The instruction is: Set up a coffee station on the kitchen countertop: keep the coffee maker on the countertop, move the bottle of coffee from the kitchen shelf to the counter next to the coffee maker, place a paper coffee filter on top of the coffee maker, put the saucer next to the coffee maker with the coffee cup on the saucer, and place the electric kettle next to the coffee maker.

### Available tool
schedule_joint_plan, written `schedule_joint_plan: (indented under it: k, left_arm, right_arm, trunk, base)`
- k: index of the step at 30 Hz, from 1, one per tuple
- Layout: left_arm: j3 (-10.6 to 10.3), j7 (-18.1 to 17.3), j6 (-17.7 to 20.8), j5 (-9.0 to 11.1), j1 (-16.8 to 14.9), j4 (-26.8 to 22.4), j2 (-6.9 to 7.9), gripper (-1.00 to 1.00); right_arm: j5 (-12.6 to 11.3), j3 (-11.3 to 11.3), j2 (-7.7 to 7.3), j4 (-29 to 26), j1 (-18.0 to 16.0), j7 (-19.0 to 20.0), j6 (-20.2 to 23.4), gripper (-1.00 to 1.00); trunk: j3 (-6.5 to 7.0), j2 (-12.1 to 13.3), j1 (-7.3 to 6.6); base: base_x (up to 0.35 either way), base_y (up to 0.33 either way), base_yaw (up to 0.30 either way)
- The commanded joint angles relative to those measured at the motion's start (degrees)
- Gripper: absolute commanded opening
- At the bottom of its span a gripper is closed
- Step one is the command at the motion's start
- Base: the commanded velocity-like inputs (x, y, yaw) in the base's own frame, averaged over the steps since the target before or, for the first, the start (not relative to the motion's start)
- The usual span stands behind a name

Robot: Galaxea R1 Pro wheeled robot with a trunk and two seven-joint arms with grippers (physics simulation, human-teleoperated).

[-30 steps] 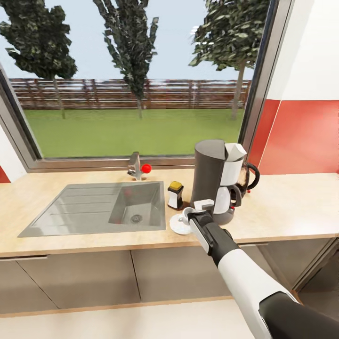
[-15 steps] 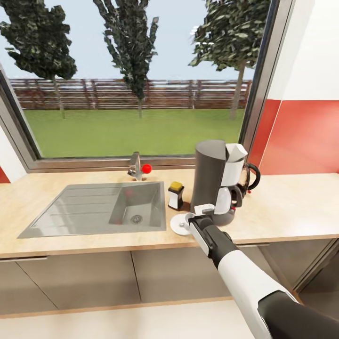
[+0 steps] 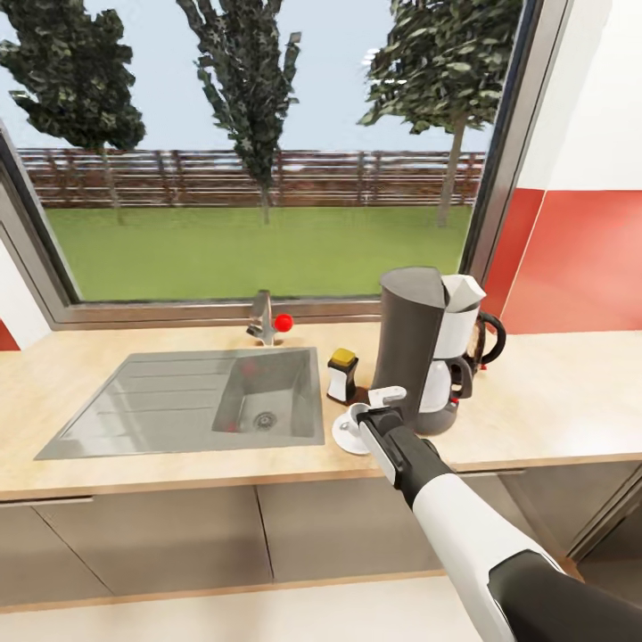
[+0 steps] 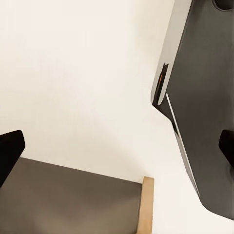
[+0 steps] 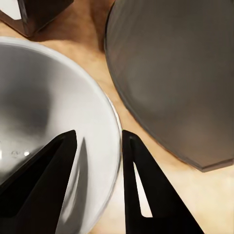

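The coffee maker [image 3: 419,343] stands on the kitchen countertop [image 3: 553,392] with the paper coffee filter [image 3: 465,291] on top. The electric kettle [image 3: 486,343] sits right behind it, mostly hidden. The bottle of coffee [image 3: 342,374] stands just left of the machine. In front, the white saucer [image 3: 343,435] carries the coffee cup [image 3: 355,415]. My right gripper [image 3: 373,403] is shut on the cup's wall; in the right wrist view one dark finger [image 5: 58,165] is inside the cup [image 5: 48,107] and the other outside, by the coffee maker's base [image 5: 180,73]. My left gripper [image 4: 117,151] is open and holds nothing.
A grey steel sink [image 3: 178,401] with a faucet [image 3: 263,316] lies left of the bottle. A large window runs behind the counter, and a red backsplash [image 3: 580,259] is at the right. Bare worktop stretches right of the kettle. Dark cabinets sit below.
The whole picture has shifted slightly right, so the camera moved. My right gripper stays at the cup over the saucer. The other things keep their places.
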Motion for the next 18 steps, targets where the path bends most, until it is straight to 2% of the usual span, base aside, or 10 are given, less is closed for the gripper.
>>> schedule_joint_plan:
  k: [1, 18]
  left_arm:
    - [0.30, 0.10, -0.05, -0.18, -0.04, 0.02, 0.00, 1.00]
    - [0.31, 0.10, 0.02, -0.18, -0.04, 0.02, 0.02, 1.00]
  right_arm:
    - [-0.61, 0.16, 0.00, -0.03, -0.06, -0.42, 0.11, -1.00]
    - [-0.52, 0.11, 0.00, 0.05, -0.06, -0.42, 0.11, -1.00]
  trunk:
    - [-0.11, -0.11, 0.03]
    - [-0.11, -0.11, 0.03]
  base:
    - [0.024, 0.030, 0.000]
    - [0.014, 0.018, 0.000]
